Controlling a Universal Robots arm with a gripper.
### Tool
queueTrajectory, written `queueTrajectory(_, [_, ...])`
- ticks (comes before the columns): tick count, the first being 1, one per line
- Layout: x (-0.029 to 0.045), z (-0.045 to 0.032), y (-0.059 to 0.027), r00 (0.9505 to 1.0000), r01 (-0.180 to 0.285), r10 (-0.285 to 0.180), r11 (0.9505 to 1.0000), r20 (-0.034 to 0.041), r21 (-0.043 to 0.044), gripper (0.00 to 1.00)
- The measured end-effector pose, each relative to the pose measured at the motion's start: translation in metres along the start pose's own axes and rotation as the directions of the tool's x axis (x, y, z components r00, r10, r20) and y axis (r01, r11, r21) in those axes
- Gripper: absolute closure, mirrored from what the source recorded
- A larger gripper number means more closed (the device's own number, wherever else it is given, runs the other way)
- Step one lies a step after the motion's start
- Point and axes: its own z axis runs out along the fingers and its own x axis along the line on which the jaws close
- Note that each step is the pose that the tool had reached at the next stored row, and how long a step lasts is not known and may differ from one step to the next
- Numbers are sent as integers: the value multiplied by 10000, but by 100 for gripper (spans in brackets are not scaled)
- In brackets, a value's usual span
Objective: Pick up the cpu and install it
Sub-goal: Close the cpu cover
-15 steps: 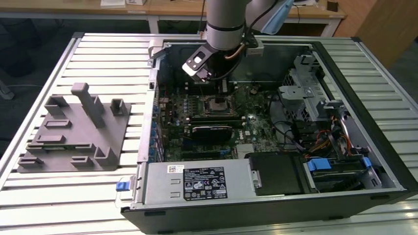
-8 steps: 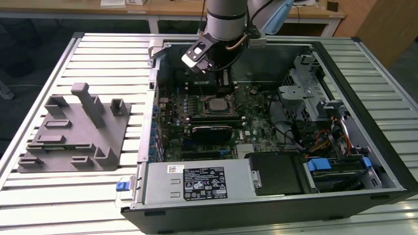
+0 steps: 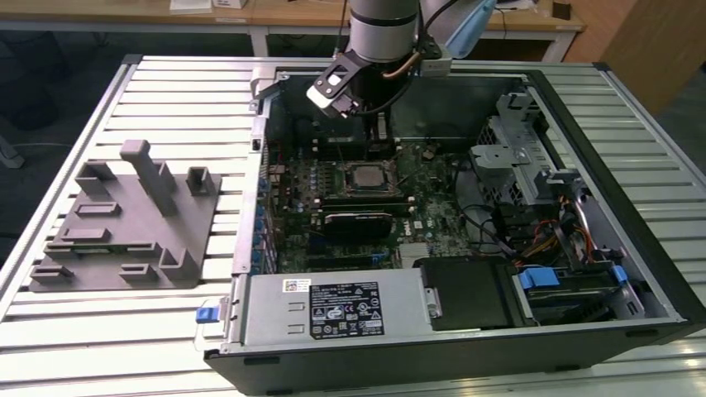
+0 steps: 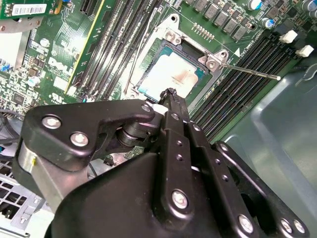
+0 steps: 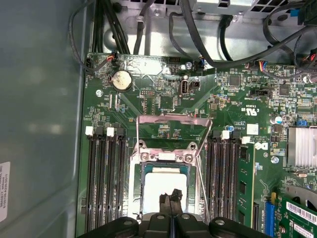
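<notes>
**Chip seated in its socket, gripper closed above it**

The cpu lies flat in the socket on the motherboard, pale metal top up and square to the socket's frame. From where I stand, the hinged load plate is swung up and open at one side of the socket. The thin latch lever sticks out free beside it, so nothing covers the chip.

The gripper hangs over the cpu's edge with its two fingers pressed together tip to tip and nothing between them. Whether the tips touch the chip I cannot tell.

Banks of memory slots run close along two opposite sides of the socket, leaving only narrow strips of bare board. Beyond the open plate, a coin battery and black cables sit by the board's edge.

In the exterior view the socket lies nearer the far wall of the computer case and toward the exterior view's left wall. The case is open on top and the arm reaches in from above. The case stands on a slatted table. A grey plastic block lies close beside it, near the table's edge on the exterior view's left.
</notes>
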Motion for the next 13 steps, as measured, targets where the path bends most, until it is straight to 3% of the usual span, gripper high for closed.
queueTrajectory(9, [0,0,0,10000,-1,1,10000,0,0,89])
queueTrajectory(13, [-2,-48,1,10000,-2,2,10000,2,0,89])
